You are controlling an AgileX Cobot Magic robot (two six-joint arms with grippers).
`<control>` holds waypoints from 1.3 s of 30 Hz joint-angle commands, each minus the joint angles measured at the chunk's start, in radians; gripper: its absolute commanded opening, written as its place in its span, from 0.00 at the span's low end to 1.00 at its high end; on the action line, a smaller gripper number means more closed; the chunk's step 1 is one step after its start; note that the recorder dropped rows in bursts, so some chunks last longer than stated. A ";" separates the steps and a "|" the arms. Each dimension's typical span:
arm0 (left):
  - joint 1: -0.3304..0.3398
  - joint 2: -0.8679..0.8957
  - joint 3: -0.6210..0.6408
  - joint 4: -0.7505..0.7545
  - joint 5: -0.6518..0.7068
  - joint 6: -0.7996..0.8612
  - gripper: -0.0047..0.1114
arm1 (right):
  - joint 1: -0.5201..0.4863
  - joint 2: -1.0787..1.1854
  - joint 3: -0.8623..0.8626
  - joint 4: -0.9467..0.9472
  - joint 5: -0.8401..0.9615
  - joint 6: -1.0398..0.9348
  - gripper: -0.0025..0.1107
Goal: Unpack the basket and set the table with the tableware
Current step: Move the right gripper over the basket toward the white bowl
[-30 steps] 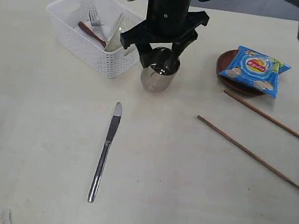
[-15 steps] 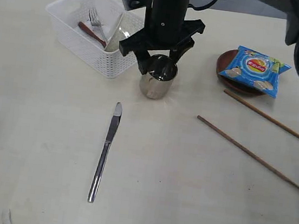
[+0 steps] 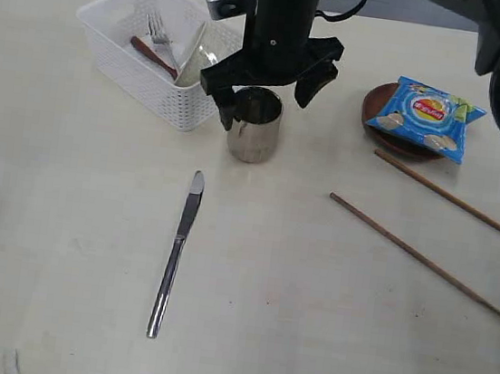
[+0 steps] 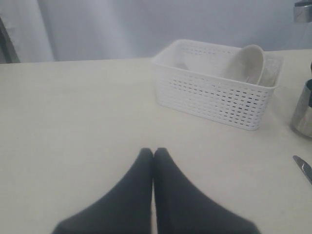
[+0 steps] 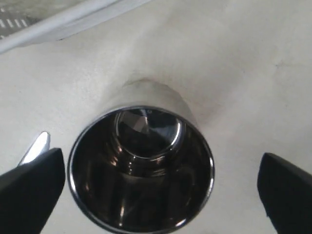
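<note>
My right gripper [image 3: 265, 105] straddles the upright steel cup [image 3: 254, 137] with jaws spread wide, touching neither wall, so I can lift clear without tipping it on the table [image 3: 306, 322] at the basket's [image 3: 145, 78] four o'clock; the left gripper [image 4: 153, 156] hangs pinched closed, empty.

Pale cream bench [image 3: 63, 219] w/ faint specks. White basket [image 3: 144, 83], perforated lattice sides. Shiny steel cup [image 3: 253, 137], dark reflective inside. Silver knife [image 3: 175, 251] and fork [image 3: 160, 30]. Reddish-brown spoon [image 3: 152, 55]. Off-white bowl [image 4: 246, 62]. Two brown chopsticks [image 3: 419, 256]. Dark brown plate [image 3: 373, 111], possibly reddish, under blue chip bag [image 3: 430, 116] w/ yellow-red logo.
</note>
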 commanded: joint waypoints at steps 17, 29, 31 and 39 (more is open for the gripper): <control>-0.008 -0.004 0.002 -0.003 -0.003 0.001 0.04 | 0.088 -0.134 -0.175 0.103 0.001 -0.117 0.95; -0.008 -0.004 0.002 -0.003 -0.003 0.001 0.04 | 0.140 -0.048 -0.193 -0.172 -0.116 0.306 0.95; -0.008 -0.004 0.002 -0.003 -0.003 0.001 0.04 | 0.124 -0.013 -0.233 -0.142 -0.119 0.319 0.95; -0.008 -0.004 0.002 -0.003 -0.003 0.001 0.04 | 0.107 0.165 -0.460 -0.093 -0.046 0.320 0.95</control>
